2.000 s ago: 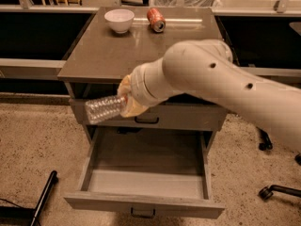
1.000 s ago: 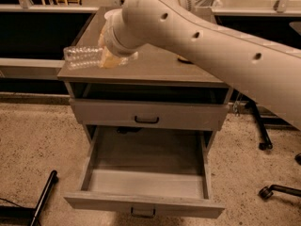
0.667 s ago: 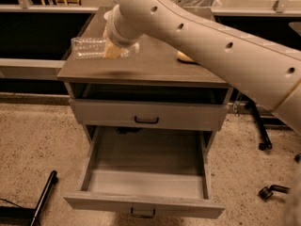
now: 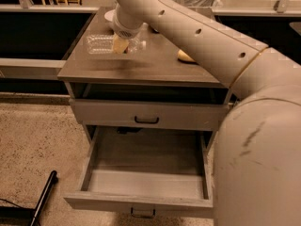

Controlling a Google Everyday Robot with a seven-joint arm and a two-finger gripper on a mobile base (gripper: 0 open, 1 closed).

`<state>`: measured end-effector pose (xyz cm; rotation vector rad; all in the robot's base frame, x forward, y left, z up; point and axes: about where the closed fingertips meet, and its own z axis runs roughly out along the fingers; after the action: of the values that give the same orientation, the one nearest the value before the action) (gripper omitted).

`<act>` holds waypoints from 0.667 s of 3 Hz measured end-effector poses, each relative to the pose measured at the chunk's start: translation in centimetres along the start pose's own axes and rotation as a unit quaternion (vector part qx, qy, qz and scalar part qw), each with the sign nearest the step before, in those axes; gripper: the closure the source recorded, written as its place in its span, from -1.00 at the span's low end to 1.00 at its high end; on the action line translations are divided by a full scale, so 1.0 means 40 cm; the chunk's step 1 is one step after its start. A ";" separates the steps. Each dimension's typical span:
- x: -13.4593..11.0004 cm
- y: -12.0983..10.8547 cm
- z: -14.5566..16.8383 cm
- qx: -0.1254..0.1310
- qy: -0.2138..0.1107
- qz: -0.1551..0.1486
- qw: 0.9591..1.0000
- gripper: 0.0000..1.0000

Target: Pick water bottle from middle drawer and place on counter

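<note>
The clear ribbed water bottle (image 4: 101, 44) lies sideways at my gripper (image 4: 121, 44), on the left part of the counter (image 4: 155, 62). The gripper's yellowish fingers (image 4: 120, 44) are opening around the bottle's middle. My big cream arm (image 4: 197, 36) reaches in from the right and covers the counter's far middle. The middle drawer (image 4: 146, 173) is pulled out and holds nothing. The drawer above it (image 4: 146, 114) is closed.
A white bowl (image 4: 109, 15) peeks out behind my wrist at the counter's far edge. A yellowish object (image 4: 184, 56) shows under my arm on the counter's right. A dark rod (image 4: 43, 197) lies on the speckled floor at lower left.
My gripper has carried the bottle from in front of the drawers up and over the counter, then a little to the right and farther back onto the counter's left part.
</note>
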<state>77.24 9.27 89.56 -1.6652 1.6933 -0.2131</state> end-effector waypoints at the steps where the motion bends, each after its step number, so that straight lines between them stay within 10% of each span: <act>1: 0.047 0.008 0.050 -0.036 0.024 0.011 0.999 -0.31; 2: 0.076 0.019 0.076 -0.058 0.037 0.017 0.998 -0.78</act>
<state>78.80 7.71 85.79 -1.7296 1.8174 -0.1651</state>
